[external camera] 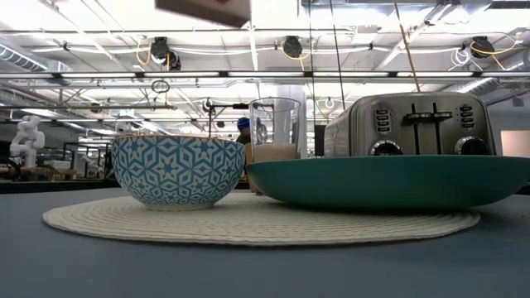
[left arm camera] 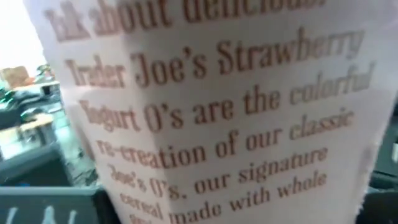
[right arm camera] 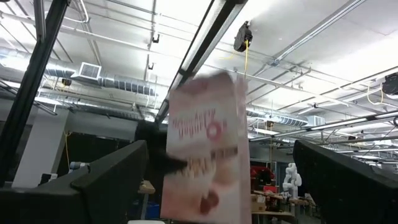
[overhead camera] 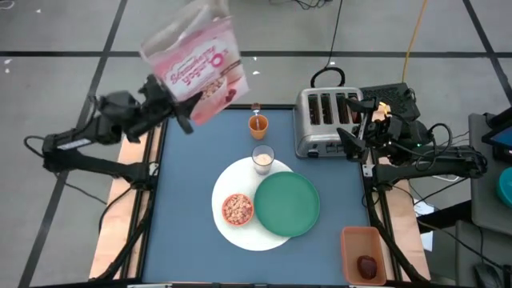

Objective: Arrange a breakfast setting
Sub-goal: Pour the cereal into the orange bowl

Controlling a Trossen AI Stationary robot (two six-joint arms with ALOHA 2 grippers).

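Observation:
My left gripper (overhead camera: 178, 108) is shut on the pink cereal box (overhead camera: 196, 68), held high over the table's far left corner. The box also shows in the right wrist view (right arm camera: 208, 149). On the mat lie the green plate (overhead camera: 286, 204) and the small bowl (overhead camera: 238, 209) with cereal in it. The milk glass (overhead camera: 263, 158) and the orange cup (overhead camera: 258, 124) stand behind them. My right gripper (overhead camera: 358, 130) waits open beside the toaster, its fingers (right arm camera: 118, 174) tilted upward. The dark red fruit (overhead camera: 367, 266) lies in an orange tray. A spoon stands in the orange cup. My left gripper holds the cereal box at its narrow side edge (overhead camera: 182, 102), on the side toward the left arm. It comes in level from the table's left. The box is lifted clear, high above the table and tilted, its printed side panel (left arm camera: 217, 112) filling the wrist view and hiding the fingers.
The silver four-slot toaster (overhead camera: 324, 120) stands at the far right, close to my right arm. The orange tray (overhead camera: 362, 252) sits on the table's near right edge. In the low view the bowl (external camera: 178, 170), glass (external camera: 275, 128) and green plate (external camera: 389, 180) stand close together.

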